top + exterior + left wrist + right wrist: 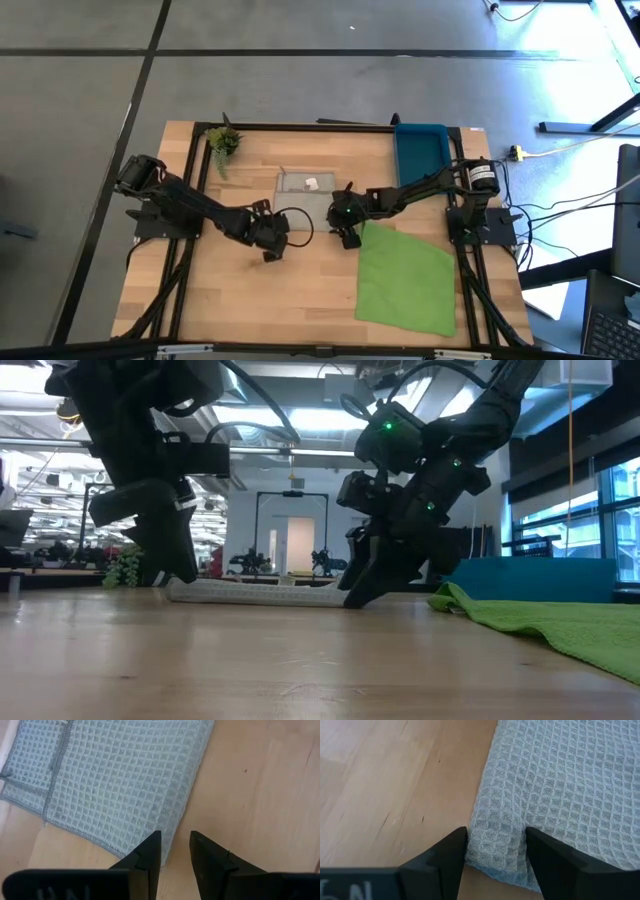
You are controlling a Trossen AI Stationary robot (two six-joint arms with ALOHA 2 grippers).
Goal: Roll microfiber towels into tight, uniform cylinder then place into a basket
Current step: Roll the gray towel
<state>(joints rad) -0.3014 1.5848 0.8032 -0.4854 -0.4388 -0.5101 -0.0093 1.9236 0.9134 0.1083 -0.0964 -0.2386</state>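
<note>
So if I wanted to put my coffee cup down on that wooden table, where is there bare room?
Bare wood lies along the near edge left of the bright green towel, below the left gripper. Crowded: the middle, where both grippers flank the light grey waffle towel, right gripper straddling its corner, and the back right with the blue plastic basket.
</note>
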